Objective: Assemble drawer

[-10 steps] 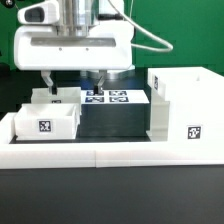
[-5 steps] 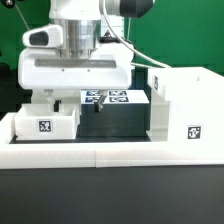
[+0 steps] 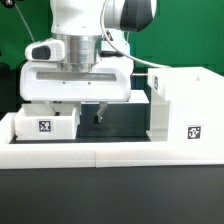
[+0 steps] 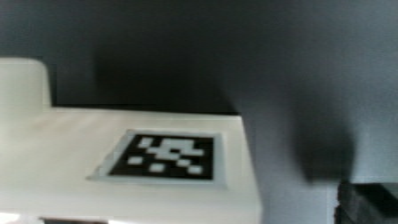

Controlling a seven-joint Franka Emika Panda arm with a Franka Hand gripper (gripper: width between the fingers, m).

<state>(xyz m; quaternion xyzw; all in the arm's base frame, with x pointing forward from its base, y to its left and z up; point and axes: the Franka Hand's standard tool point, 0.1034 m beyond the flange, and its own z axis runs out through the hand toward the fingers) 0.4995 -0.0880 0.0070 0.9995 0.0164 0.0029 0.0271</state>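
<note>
We see the black worktop filling the middle of the exterior view, edged along its near side by a low white wall. Above it the white arm comes straight down, and its broad hand hangs low over the half of the worktop on the exterior view's left. The drawer is in separate pieces. Its tall boxy case stands at the near corner on the exterior view's right, just behind the wall. One open-top tray sits at the near corner on the exterior view's left, well apart from the case. The jaws stand apart and clamp nothing. We make out one dark finger hanging just above the bare worktop beside the tray, while the other reaches down into the tray. A square tag marks the case's front and another tag marks the tray's front. The blurred wrist view shows a white surface bearing a tag beside dark worktop; we cannot tell which part it is.
</note>
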